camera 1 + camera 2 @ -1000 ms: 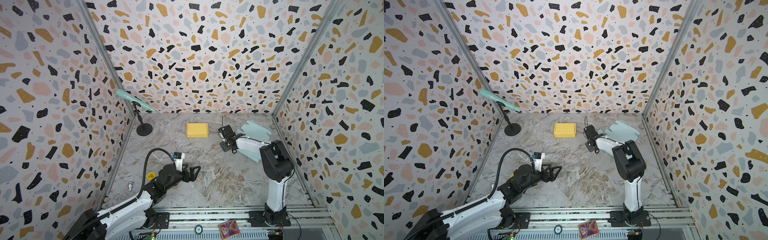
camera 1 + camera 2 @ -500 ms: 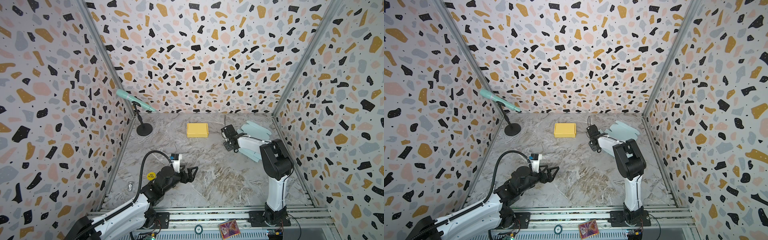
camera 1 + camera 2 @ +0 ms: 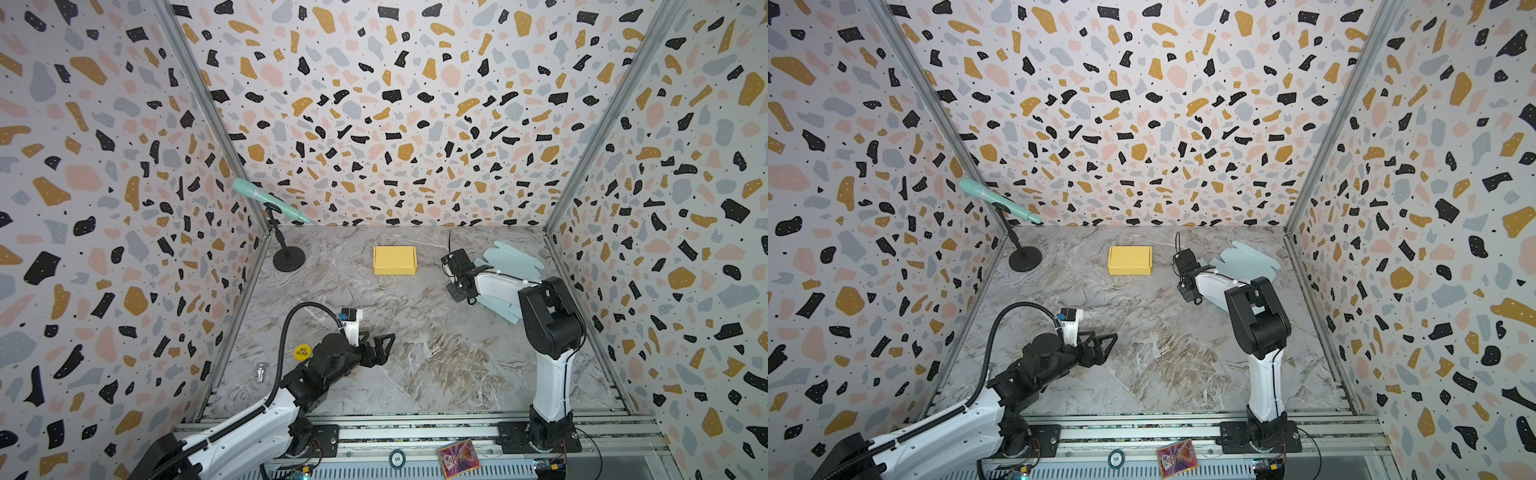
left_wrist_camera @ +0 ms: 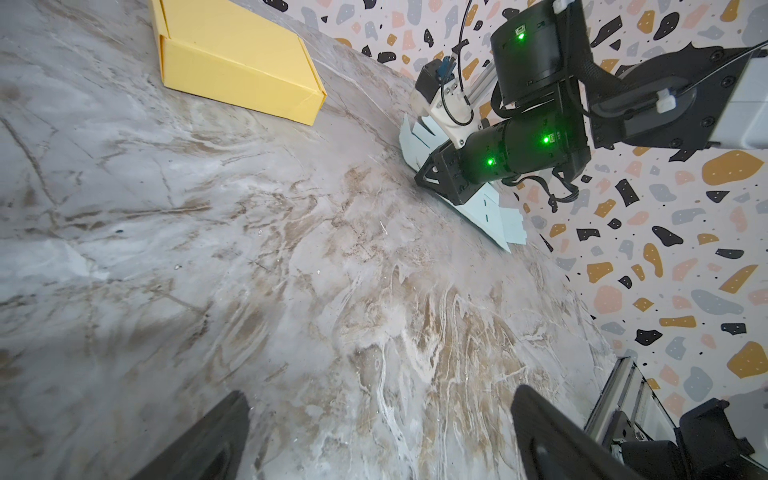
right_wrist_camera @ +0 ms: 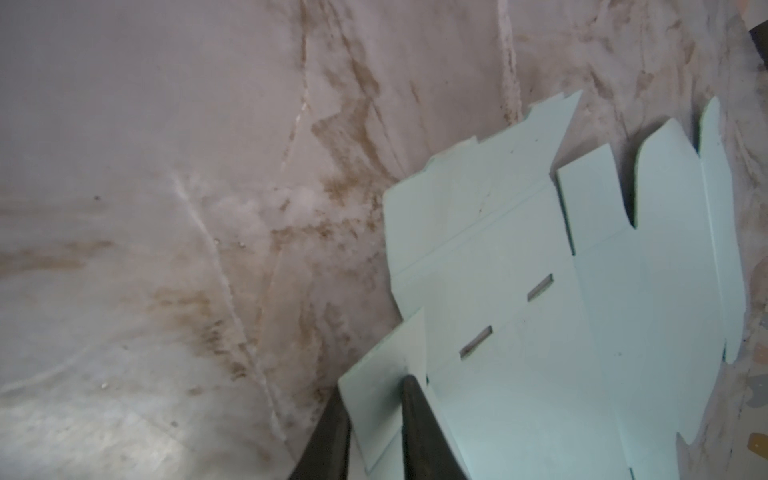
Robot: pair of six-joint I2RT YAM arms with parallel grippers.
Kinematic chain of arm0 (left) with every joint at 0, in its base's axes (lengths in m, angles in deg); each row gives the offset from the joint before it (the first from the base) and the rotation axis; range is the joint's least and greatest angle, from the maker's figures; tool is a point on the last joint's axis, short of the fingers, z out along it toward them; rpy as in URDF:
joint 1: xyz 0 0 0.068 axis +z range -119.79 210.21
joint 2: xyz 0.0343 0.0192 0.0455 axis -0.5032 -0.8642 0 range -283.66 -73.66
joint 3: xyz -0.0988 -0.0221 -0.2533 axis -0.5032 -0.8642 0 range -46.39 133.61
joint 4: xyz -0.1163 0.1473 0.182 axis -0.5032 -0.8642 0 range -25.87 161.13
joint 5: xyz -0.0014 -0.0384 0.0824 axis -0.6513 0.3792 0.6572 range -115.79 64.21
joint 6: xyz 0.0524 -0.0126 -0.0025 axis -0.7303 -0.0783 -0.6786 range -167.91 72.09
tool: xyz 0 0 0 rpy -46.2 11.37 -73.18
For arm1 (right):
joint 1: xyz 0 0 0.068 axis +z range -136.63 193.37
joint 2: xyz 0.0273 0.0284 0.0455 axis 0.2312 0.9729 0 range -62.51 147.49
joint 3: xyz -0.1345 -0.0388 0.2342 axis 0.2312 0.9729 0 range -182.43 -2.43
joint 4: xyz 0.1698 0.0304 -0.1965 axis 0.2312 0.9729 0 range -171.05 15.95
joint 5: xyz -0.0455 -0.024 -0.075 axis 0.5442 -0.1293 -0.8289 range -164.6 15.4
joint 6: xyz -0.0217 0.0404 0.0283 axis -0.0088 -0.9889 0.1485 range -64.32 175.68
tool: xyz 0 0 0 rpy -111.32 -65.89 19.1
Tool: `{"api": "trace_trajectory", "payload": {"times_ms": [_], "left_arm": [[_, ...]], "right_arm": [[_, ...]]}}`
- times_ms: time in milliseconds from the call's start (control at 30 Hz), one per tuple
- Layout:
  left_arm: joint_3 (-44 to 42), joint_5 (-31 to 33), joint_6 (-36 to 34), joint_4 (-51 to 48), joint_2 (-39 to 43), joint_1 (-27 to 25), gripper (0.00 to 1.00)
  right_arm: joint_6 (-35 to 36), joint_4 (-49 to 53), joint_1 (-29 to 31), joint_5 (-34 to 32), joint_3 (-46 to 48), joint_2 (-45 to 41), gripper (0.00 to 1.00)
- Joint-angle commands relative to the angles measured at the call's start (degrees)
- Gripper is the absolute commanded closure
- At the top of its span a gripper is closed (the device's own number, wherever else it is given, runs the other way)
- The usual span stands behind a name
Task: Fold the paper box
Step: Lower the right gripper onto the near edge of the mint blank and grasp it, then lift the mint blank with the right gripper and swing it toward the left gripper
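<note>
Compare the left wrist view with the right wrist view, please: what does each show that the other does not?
Only the left wrist view shows the folded yellow box, the left gripper, open, and the right arm's wrist with green lights. Only the right wrist view shows the slots cut in the blue box blank and a corner flap pinched between the fingers of the right gripper. Both show the blue box blank, the right gripper at its edge, and the marble tabletop.

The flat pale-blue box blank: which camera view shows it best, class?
The right wrist view: the box blank is close up, with slots, creases and flaps clear. Both top views show it small, partly under the right arm. The left wrist view shows only slivers behind that arm.
</note>
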Motion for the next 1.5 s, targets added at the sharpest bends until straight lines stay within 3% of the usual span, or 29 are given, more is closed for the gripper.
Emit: {"api": "trace_trajectory", "payload": {"times_ms": [0,433,633,900,1067,1200,1467], "left_arm": [[-0.3,0.6,0.6,0.7,0.6,-0.2,0.00],[-1.2,0.6,1.6,0.4,2.6,-0.2,0.00],[-0.5,3.0,2.8,-2.0,6.3,-0.2,0.01],[0.5,5.1,3.2,-6.4,9.5,-0.2,0.01],[3.8,8.4,3.1,-8.6,9.6,-0.2,0.01],[10.9,9.3,-1.8,-15.8,8.4,1.0,0.01],[21.4,4.1,-6.7,-28.4,8.8,11.2,0.00]], "right_arm": [[-0.4,0.9,-0.1,-0.7,0.6,-2.1,0.82],[-2.0,2.2,2.2,-4.0,4.5,-9.0,0.99],[-4.7,3.7,7.2,-5.5,8.2,-18.0,1.00],[-7.0,4.7,9.4,-0.7,10.6,-33.7,1.00],[-6.9,3.0,15.7,0.2,12.7,-40.5,1.00],[-4.7,0.8,23.0,1.9,14.3,-43.1,1.00],[2.0,-7.2,36.0,11.9,21.8,-44.9,1.00]]}}
